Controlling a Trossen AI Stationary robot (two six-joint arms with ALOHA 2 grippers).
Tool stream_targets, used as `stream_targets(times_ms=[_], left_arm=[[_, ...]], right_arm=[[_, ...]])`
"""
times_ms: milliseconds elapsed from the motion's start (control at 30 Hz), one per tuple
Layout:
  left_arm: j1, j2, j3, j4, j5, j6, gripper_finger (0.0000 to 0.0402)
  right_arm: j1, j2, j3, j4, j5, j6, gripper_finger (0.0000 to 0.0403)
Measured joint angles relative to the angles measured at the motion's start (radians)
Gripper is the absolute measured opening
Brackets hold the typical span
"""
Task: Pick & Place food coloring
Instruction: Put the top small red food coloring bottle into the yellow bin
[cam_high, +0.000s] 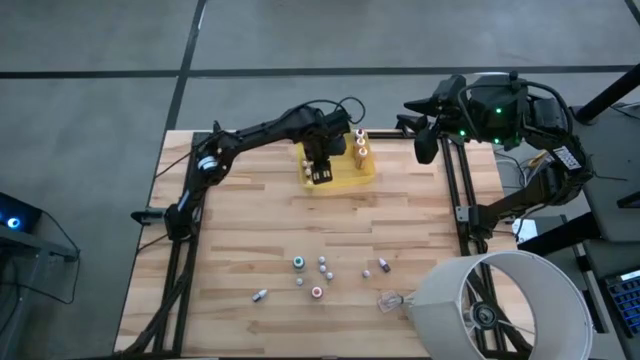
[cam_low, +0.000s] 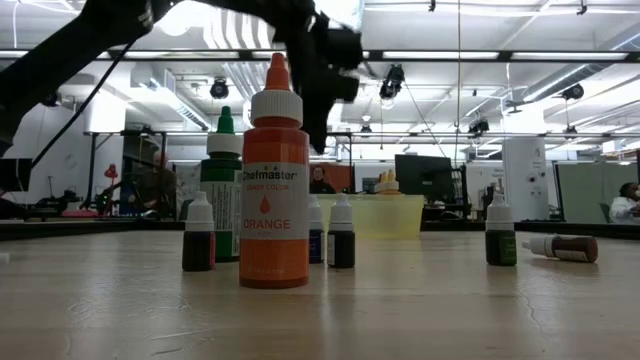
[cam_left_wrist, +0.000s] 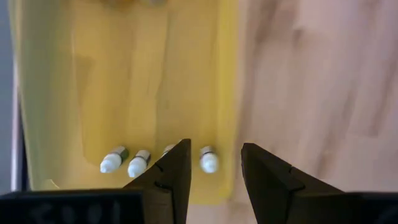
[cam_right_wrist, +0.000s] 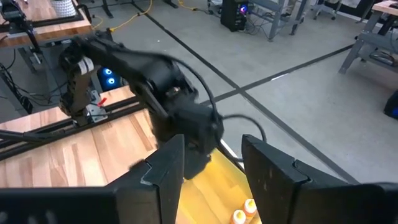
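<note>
The left claw (cam_left_wrist: 211, 177) hangs open over the yellow tray (cam_high: 340, 180) at the table's (cam_high: 250, 230) twelve o'clock, empty, above four white-capped bottles (cam_left_wrist: 209, 159) standing in it. The right claw (cam_right_wrist: 211, 168) waits at two o'clock off the table, fingers apart, empty. Loose bottles (cam_high: 299, 263) cluster near six o'clock.
</note>
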Motion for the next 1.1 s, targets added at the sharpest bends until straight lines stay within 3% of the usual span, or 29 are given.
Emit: stream_targets(times_ms=[167, 900, 1100], left_arm=[[-0.052, -0.015, 0.128, -0.037, 0.002, -0.005, 0.0113], [-0.286, -0.431, -0.405, 0.012, 0.059, -0.164, 0.0113], [-0.336, -0.494, -0.523, 0.015, 0.13, -0.235, 0.0113]], right_arm=[[0.0, -0.002, 0.0, -0.023, -0.002, -0.023, 0.016], [0.0, 0.0, -0.002, -0.075, -0.009, -0.052, 0.0164], [0.0, 0.0, -0.007, -0.075, -0.009, -0.053, 0.0164]])
